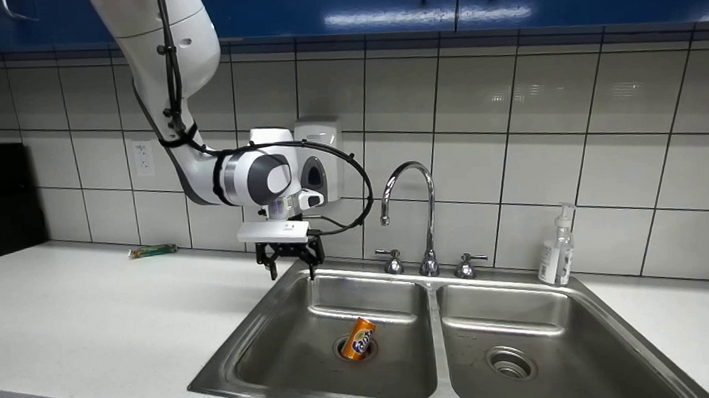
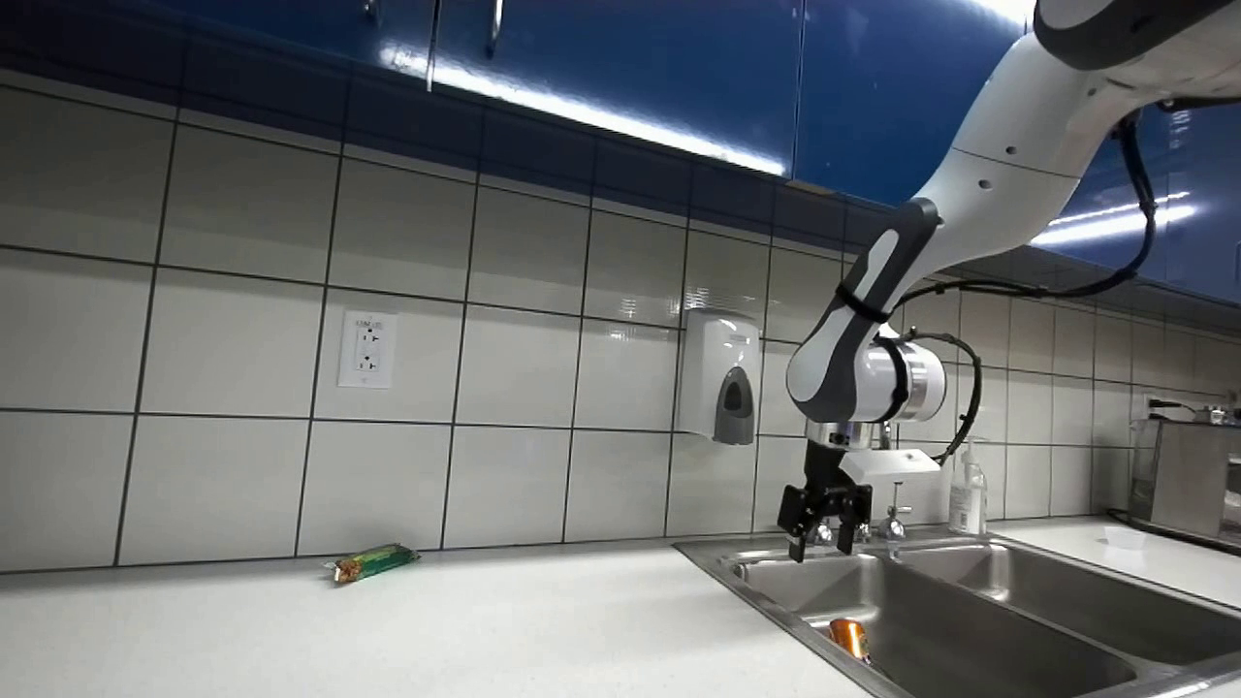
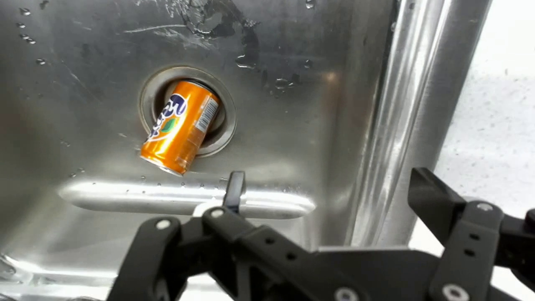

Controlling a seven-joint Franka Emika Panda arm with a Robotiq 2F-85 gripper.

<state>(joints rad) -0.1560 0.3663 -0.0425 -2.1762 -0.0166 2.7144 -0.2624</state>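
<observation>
Orange cylindrical metal Fanta can point(image 3: 182, 125), and there it lay, on its side across the round metal drain point(image 3: 230, 119) in one bowl of your silver stainless-steel double sink point(image 1: 248, 330)! One end seemed to dip into the opening while the other reached past it onto the bowl's floor; that hollow probably cradled the can against rolling. Up above hung your black two-fingered gripper point(image 1: 292, 274), spread wide with nothing between its tips, well apart from the can. In the wrist view one finger showed against the bowl, its partner against the rim and the white countertop point(image 3: 501, 125), so your grip looked well off to one side. Behind the bowls, the tall curved chrome faucet point(image 1: 431, 213) stood at the divider, likely so it could serve both. Your clear plastic pump bottle point(image 1: 558, 251) stood upright at a back corner, presumably for easy reach. And near the tiled wall point(image 2: 233, 349) lay a green crinkled packet point(image 2: 378, 562), perhaps just set aside.
</observation>
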